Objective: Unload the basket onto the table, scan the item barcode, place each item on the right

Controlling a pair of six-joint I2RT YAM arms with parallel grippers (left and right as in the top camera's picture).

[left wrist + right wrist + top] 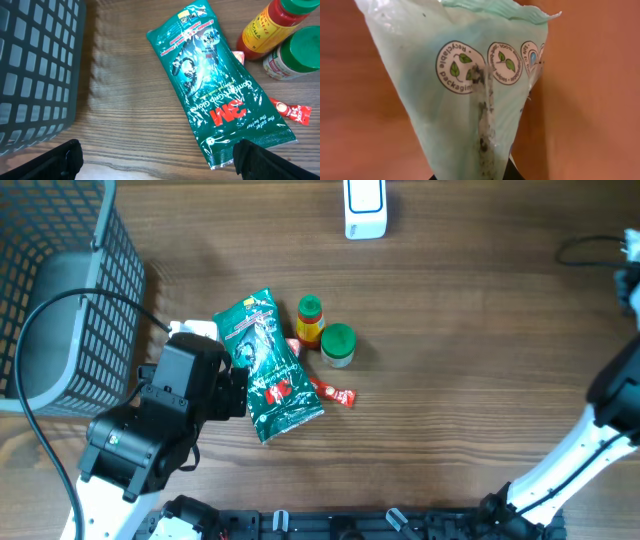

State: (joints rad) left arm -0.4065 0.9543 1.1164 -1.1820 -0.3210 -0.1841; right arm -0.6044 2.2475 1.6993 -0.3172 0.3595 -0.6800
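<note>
Notably, your right tool point(475, 177) pinched the pale green pouch point(470, 100) from below; your left tool point(160, 165) stood wide above the green glove packet point(215, 95), which lay flat mid-worktop point(450, 380).

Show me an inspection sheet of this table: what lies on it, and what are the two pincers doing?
Surface: wooden table.
Job's things: green glove packet lying flat; pale green packet, gripped; white device at the far edge, likely the scanner.
Clutter: sauce bottle, green-lidded jar, red sachet beside the green glove packet.
Pincers: left pincer open above the green glove packet; right pincer shut on the pale green packet.
Cables: black cable over the grey basket; another far right.
Surroundings: grey basket at the left.
</note>
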